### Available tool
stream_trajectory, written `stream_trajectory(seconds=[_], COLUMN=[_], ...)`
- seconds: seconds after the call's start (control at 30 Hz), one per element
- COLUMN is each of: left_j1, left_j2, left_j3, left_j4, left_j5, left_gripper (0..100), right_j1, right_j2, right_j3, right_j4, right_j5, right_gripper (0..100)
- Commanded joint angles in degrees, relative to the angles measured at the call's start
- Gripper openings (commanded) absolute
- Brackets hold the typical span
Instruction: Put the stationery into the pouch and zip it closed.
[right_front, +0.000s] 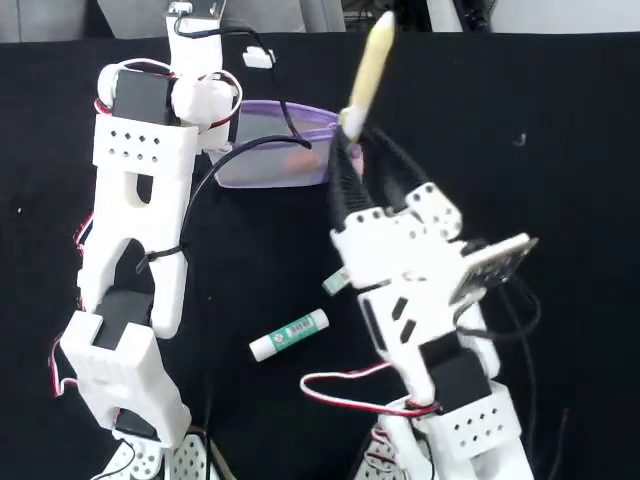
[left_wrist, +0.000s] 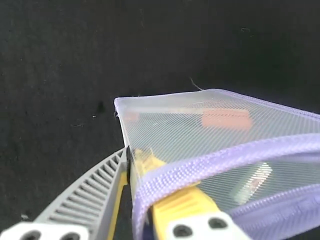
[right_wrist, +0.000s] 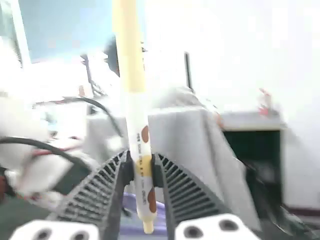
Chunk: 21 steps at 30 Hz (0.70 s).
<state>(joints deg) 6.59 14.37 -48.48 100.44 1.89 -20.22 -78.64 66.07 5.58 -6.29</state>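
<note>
The right gripper (right_wrist: 142, 167) is clamped narrowly on a pale yellow pen with brown spots (right_wrist: 131, 75). The pen stands nearly upright between the ribbed fingers, most of its length above them and its lower tip just below. In the high view it tilts above the near end of the translucent lilac-trimmed mesh pouch (right_front: 265, 150) on the black table (right_front: 560, 120). The left gripper (left_wrist: 132, 160) pinches the pouch's open edge, with its grey finger (left_wrist: 95, 187) outside and the yellow one inside. An orange item (left_wrist: 225, 119) lies in the pouch. A white glue stick with a green label (right_front: 289, 334) lies on the table between the arms, well apart from both jaws.
</note>
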Motion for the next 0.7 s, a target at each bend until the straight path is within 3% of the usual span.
stream_trajectory(seconds=[0.0,0.3,0.47,0.67], left_j1=[1.3,1.0,0.8,0.7], left_j2=[-1.7,-1.8,-1.8,-1.8], left_j3=[0.3,-0.1,-0.1,0.3], left_j4=[0.4,0.3,0.3,0.3], left_j5=[0.2,3.1,3.1,3.0], left_gripper=[3,3,3,3], right_j1=[-3.8,-4.0,-3.9,-4.0], right_j2=[0.5,23.3,33.5,35.7], right_j3=[1.3,-1.4,-6.2,-6.6], right_j4=[-8.6,-27.9,-29.0,-30.9], right_j5=[-0.4,-0.5,-0.8,-0.4], right_gripper=[1.1,1.1,1.1,1.1])
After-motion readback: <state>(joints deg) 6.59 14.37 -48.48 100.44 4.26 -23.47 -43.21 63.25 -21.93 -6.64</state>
